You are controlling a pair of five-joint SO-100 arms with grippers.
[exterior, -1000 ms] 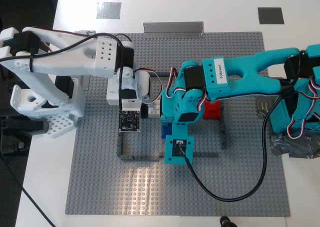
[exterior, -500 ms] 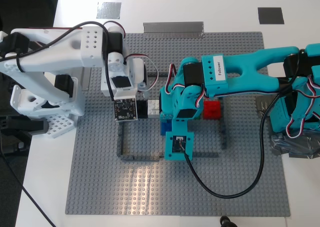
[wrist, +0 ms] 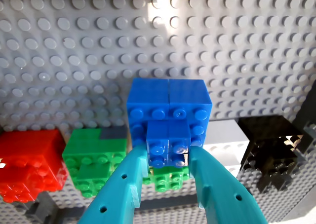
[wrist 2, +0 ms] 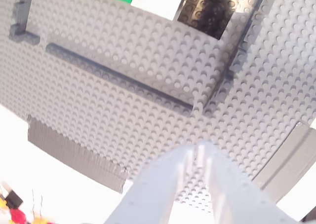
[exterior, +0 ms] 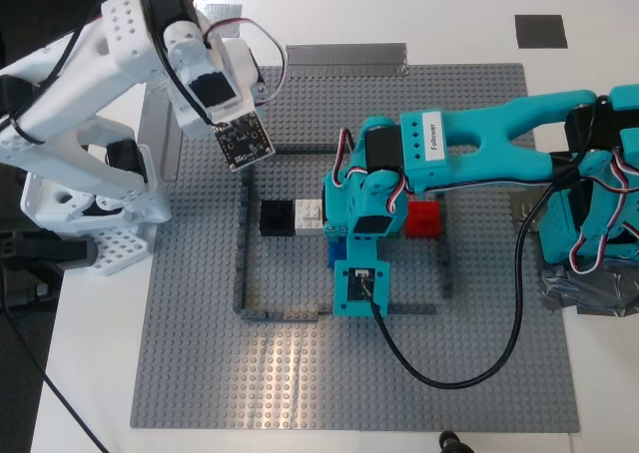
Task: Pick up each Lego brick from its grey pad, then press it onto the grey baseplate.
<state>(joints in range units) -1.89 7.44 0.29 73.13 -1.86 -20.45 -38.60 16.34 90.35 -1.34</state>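
My first gripper (wrist: 168, 157), teal, is shut on the bright blue brick (wrist: 168, 113), which is down on the grey baseplate (exterior: 300, 373) beside a green brick (wrist: 94, 160). In the exterior view only a bit of the blue brick (exterior: 336, 252) shows under the teal arm. The black brick (exterior: 276, 217) sits on the plate inside the dark outline (exterior: 243, 273), touching a white brick (exterior: 310, 216). It also shows in the second wrist view (wrist 2: 207, 9). My second gripper (wrist 2: 200, 150), white, is shut and empty, raised over the plate's back left. One dark grey pad (exterior: 540, 31) lies bare at the back right.
A red brick (exterior: 423, 217) sits to the exterior view's right of the teal wrist. A silver tape strip (exterior: 344, 56) holds the plate's back edge. The white arm's base (exterior: 90, 204) stands at the left, the teal base and tape wad (exterior: 579, 293) at the right. A black cable (exterior: 449, 373) loops over the plate's front.
My second gripper has lifted off the black brick and swung away to the back left, leaving it beside the white brick. My first gripper has stayed in place on the blue brick.
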